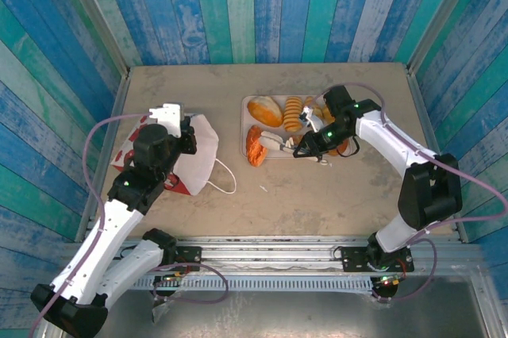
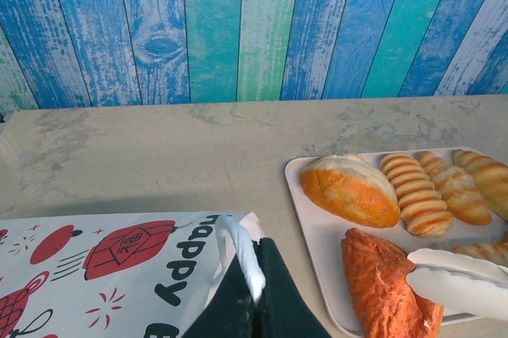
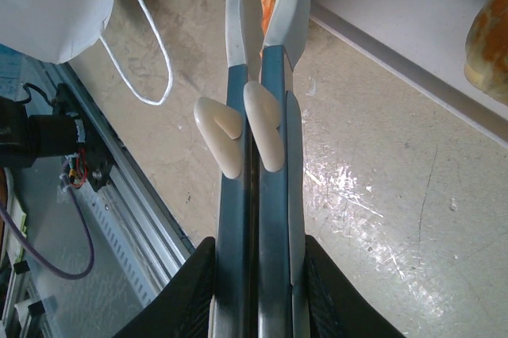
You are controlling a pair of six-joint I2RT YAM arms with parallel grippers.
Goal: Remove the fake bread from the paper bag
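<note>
The flat, pale rectangular tray (image 2: 325, 231) holds golden-brown fake bread (image 1: 279, 112): a smooth oval bun (image 2: 349, 191), ridged rolls (image 2: 414, 195) and a wrinkled orange-red pastry (image 2: 381, 282). The red-and-white printed paper bag (image 1: 202, 151) lies slumped on the mottled beige bench (image 2: 159, 147), its inside hidden. The left pincer (image 2: 255, 274) pinches the bag's white handle. The right pincer (image 3: 255, 282) clamps blue-handled, white-tipped tongs (image 3: 250, 219), their tips at the pastry.

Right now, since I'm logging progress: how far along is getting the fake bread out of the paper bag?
Done: several pieces of fake bread lie on the tray. In hand: the left tool pinches the paper bag by its handle; the right tool holds tongs whose tips sit at an orange croissant on the tray. Left: unclear, since the bag's inside is hidden.
</note>
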